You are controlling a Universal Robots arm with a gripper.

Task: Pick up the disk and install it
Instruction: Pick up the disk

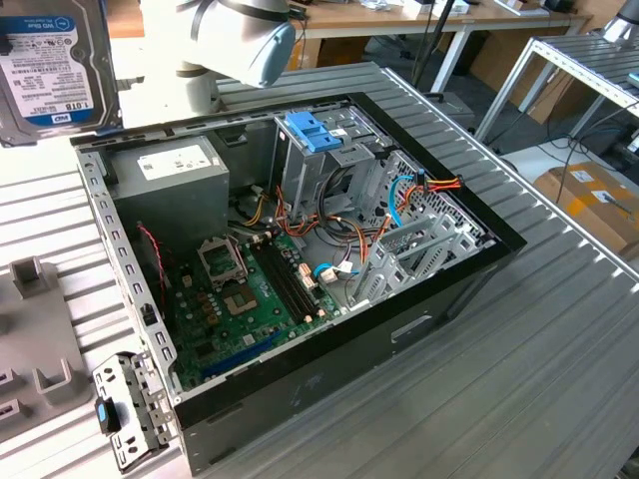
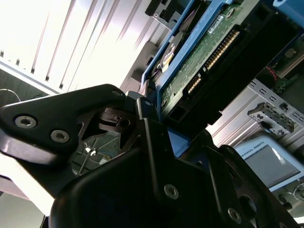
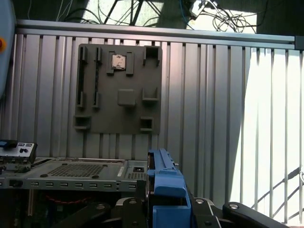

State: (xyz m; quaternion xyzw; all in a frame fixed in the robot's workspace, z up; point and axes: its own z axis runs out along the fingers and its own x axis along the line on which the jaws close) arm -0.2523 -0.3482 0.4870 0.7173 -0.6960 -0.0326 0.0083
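The disk [image 1: 52,62] hangs in the air at the exterior view's upper left, label side facing the camera, above the table beside the open computer case [image 1: 300,259]. In the second wrist view its green circuit-board underside and blue rail [image 2: 199,52] run away from my gripper [image 2: 154,111], whose black fingers [image 2: 147,123] are clamped on the disk's end. In the first wrist view the disk's blue rail [image 3: 164,178] stands edge-on between my gripper [image 3: 166,202] fingers. The gripper is shut on the disk.
Inside the case stand a grey power-supply box [image 1: 165,170], a tall metal cage topped by a light-blue bracket [image 1: 315,130], the green motherboard [image 1: 240,299] and loose cables. A grey fixture plate [image 3: 118,90] and a small metal bracket [image 1: 125,409] lie on the ribbed table.
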